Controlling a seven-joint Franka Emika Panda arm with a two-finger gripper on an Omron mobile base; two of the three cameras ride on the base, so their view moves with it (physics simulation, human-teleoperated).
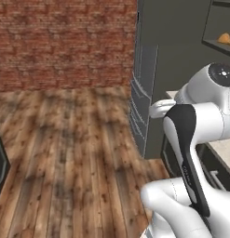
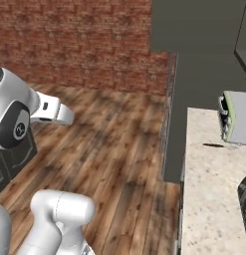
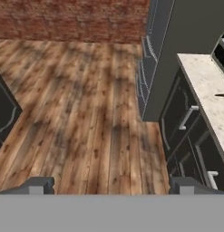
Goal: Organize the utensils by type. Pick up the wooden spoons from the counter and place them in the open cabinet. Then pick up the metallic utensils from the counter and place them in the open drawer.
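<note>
Step in hand: the approach is only starting, by my reading — nothing is being carried, and the hand is pointing out over the wooden floor (image 3: 77,113) rather than at the counter (image 2: 214,199).
Gripper: the gripper (image 3: 109,186) is standing with its fingertips (image 3: 38,185) wide apart at the bottom of the hand view, holding nothing.
Task things: a thin dark sliver — probably the knife (image 2: 212,145) — is lying on the counter at right of the right base view, beside a boxy appliance (image 2: 236,118); an orange-brown shape, perhaps a wooden spoon (image 1: 225,38), is showing on a shelf at upper right of the left base view.
Next move: the hand is needing to swing right, toward the counter, to bring a spoon into sight.
Hard to make out: the fork, the open drawer and most of the cabinet are not identifiable; the counter is being cut off at the right edge.
</note>
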